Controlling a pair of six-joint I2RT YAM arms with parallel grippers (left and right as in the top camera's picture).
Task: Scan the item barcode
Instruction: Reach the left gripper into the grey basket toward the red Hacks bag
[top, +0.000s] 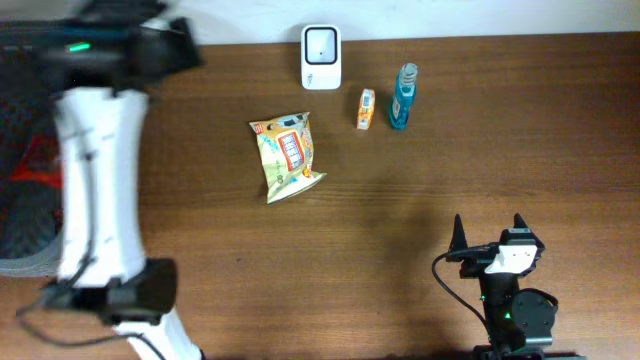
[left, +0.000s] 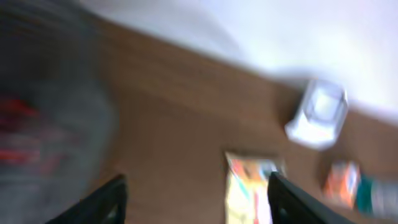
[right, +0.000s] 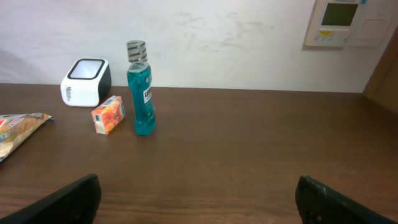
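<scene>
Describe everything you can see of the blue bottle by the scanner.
The blue bottle stands upright on the brown wooden table, near the back edge by the white wall. It looks like clear plastic filled with teal-blue liquid, with a waisted body, a grey striped cap and a small white label. A small orange box lies just to its left, with a gap between them, and the white scanner sits beyond that. Only the table touches it.

Open table right of snack bag; perhaps basket far left.
</scene>
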